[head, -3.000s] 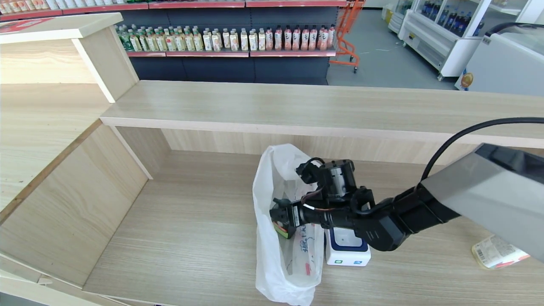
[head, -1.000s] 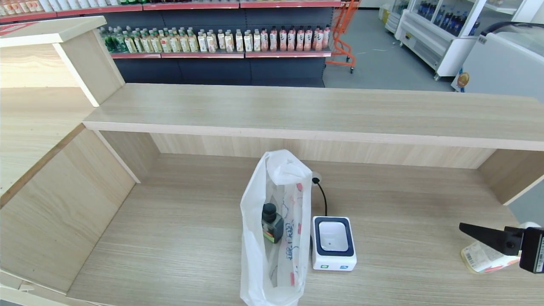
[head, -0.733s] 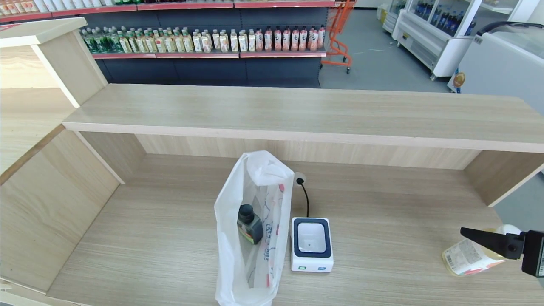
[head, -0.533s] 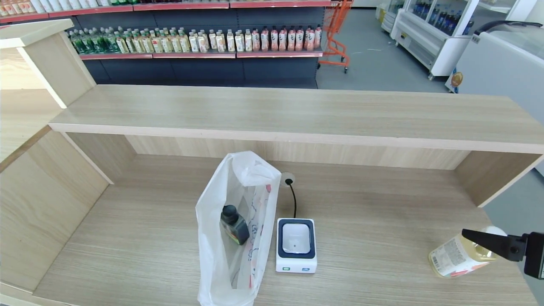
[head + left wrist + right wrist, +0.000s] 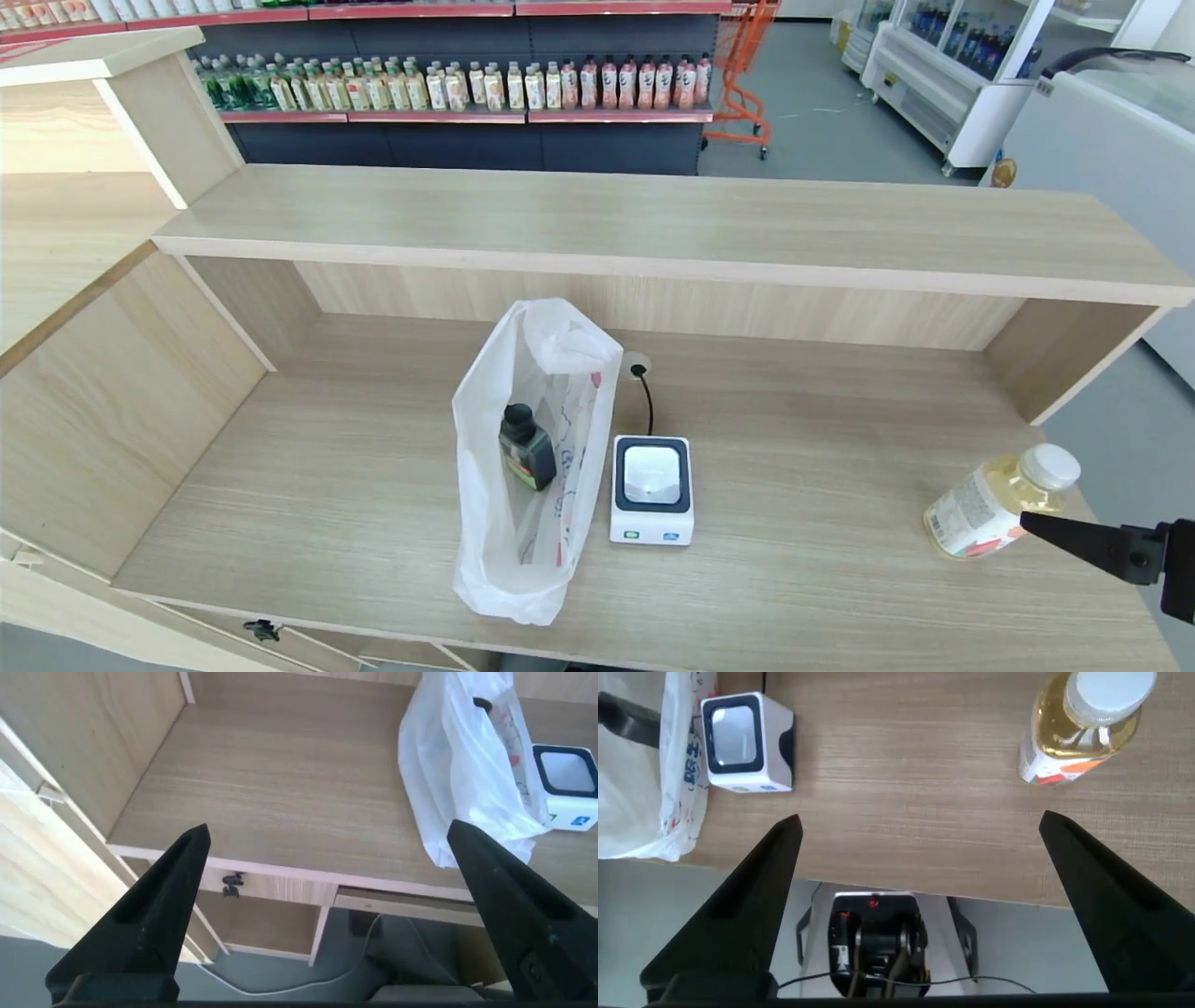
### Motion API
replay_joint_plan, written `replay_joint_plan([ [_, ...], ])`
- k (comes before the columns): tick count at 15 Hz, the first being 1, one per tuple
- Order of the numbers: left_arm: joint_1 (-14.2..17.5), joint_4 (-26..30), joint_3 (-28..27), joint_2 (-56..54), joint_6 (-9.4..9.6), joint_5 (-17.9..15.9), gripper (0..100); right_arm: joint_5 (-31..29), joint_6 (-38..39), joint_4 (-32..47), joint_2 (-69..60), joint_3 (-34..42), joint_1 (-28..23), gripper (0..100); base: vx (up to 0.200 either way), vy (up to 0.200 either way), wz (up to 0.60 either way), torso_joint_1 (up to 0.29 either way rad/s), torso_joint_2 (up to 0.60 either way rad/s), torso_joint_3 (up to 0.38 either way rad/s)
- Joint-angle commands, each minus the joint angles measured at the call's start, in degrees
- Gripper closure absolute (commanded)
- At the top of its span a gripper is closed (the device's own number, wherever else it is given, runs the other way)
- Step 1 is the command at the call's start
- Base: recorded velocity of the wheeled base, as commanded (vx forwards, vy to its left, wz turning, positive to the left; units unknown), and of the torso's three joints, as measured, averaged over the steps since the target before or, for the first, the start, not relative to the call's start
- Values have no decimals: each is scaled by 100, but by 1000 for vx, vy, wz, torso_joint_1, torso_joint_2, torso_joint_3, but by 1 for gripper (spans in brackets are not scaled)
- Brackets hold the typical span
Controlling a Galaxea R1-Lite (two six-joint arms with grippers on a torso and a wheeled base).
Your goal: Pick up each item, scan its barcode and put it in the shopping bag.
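The yellow bottle point(image 5: 994, 499) stands upright at the right near part of the counter point(image 5: 822, 523), well right of the scanner point(image 5: 652, 490) and the shopping bag point(image 5: 481, 467), which holds a dark bottle point(image 5: 526, 448). The right gripper point(image 5: 922, 826) hangs at the near edge, fingers spread wide and empty, with the yellow bottle just beyond them, not between. The left gripper point(image 5: 329, 829), also wide, hangs off the near left edge.
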Motion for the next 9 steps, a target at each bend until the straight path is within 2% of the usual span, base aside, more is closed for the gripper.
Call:
replay_joint_plan([
  [1,-4,5,0,-2,56,4,0,1,-1,-11,31,-2,8,0,-200,0,0,2,7,2],
  [2,5,5,0,-2,232,-4,0,1,34,-2,31,-2,-1,0,-200,0,0,2,2,2],
  [3,-4,5,0,-2,284,-4,0,1,78,-2,31,-11,-1,0,-200,0,0,-2,7,-2],
  [4,-4,5,0,-2,240,-4,0,1,113,-2,40,-29,-1,0,-200,-200,0,2,2,2],
  [6,5,5,0,-2,267,-4,0,1,131,-2,40,-64,-1,0,0,0,0,0,0,0],
  [9,5,5,0,-2,267,-4,0,1,237,-2,13,-46,-19,0,0,-200,0,-6,1,5],
])
